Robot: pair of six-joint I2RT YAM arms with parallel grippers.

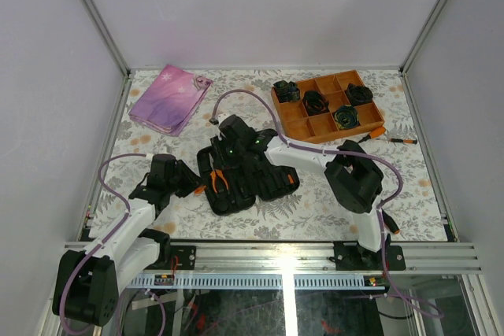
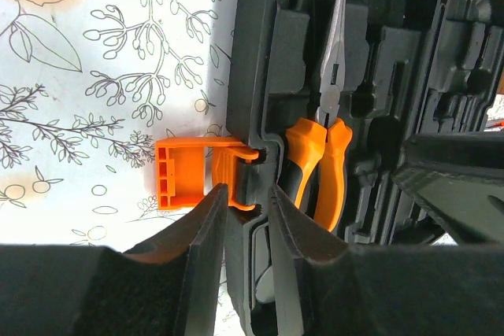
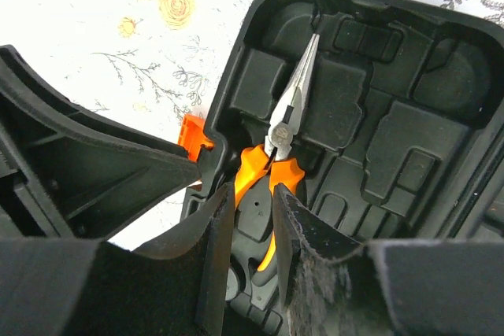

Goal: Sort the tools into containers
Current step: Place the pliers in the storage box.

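Right wrist — pliers (image 3: 285, 127), straddled by end effector (image 3: 252, 189)

The tool case (image 1: 236, 179) is black all through, moulded slots included, with a bright orange latch (image 2: 185, 182) on its edge. The pliers (image 2: 331, 76) have orange handles with black trim and silver-grey jaws. The tablecloth (image 2: 94, 76) is white, printed with thin grey sprigs and leaves and orange roses. At the upper left of the top view, the pouch (image 1: 169, 100) is marbled pink and purple. At the upper right, the tray (image 1: 327, 125) is orange and the rosettes (image 1: 315, 101) are black. The cables (image 1: 240, 92) are lilac.
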